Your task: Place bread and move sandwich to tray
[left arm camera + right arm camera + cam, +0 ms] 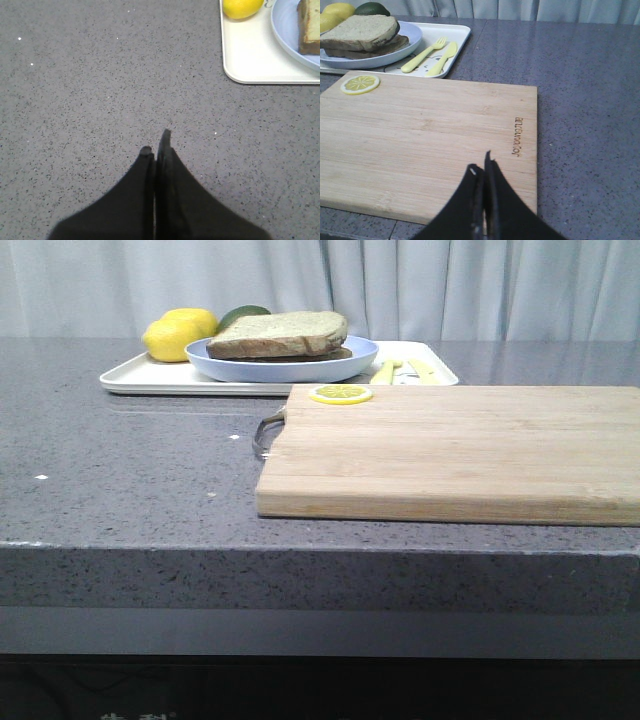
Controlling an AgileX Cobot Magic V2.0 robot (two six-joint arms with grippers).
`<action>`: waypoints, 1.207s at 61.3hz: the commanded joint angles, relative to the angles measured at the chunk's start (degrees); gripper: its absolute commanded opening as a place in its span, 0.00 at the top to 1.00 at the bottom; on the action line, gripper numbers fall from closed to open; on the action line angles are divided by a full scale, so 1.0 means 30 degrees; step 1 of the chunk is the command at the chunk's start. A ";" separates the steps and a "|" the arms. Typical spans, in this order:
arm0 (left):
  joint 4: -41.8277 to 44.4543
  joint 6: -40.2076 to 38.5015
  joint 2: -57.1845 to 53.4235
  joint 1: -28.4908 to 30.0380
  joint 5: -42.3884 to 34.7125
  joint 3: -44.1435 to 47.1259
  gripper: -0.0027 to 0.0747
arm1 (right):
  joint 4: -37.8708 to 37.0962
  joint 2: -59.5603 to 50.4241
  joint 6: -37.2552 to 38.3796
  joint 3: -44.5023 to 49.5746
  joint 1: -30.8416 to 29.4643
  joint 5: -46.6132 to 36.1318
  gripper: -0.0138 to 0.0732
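The sandwich (285,343) sits on a round light-blue plate (300,370), which rests on the white tray (130,380) at the back left. Its top layer is the pale speckled bread (280,330), lying on a darker slice; no egg shows. In the right wrist view the bread (360,31), plate (412,37) and tray (461,34) appear beyond the board. My left gripper (156,142) is shut and empty over bare countertop, with the tray corner (250,55) ahead of it. Over the near part of the cutting board, my right gripper (481,167) is shut and empty. Neither gripper shows in the front view.
A wooden cutting board (450,450) with a metal handle (268,430) fills the right half of the grey counter; a lemon slice (341,394) lies at its far left corner. Two lemons (180,335), a green fruit (245,313) and yellow cutlery (427,56) share the tray.
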 commanded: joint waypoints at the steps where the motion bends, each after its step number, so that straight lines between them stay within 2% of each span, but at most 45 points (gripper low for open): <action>1: -0.0410 -0.0255 -0.2684 0.0031 -0.4172 0.2359 0.99 | -0.0014 0.0100 -0.0008 -0.0542 -0.0135 -0.1525 0.94; 8: -0.1218 -0.0255 -0.6124 0.0031 -0.6722 0.5412 0.99 | -0.0014 0.0100 -0.0008 -0.0542 -0.0135 -0.1525 0.94; 12: -0.1359 -0.0255 -0.7641 0.0031 -0.7367 0.6743 0.99 | -0.0014 0.0100 -0.0008 -0.0542 -0.0135 -0.1525 0.94; 28: -0.1473 -0.0217 -1.2351 0.0031 -0.7549 0.9229 0.99 | -0.0014 0.0100 -0.0008 -0.0542 -0.0135 -0.1525 0.94; 63: -0.1519 -0.0217 -1.2914 0.0031 -0.7577 1.0341 0.99 | -0.0014 0.0100 -0.0008 -0.0542 -0.0135 -0.1525 0.94; 74: -0.2471 0.0086 -1.4164 0.0494 -0.9193 1.1832 0.99 | -0.0014 0.0100 -0.0008 -0.0542 -0.0135 -0.1525 0.94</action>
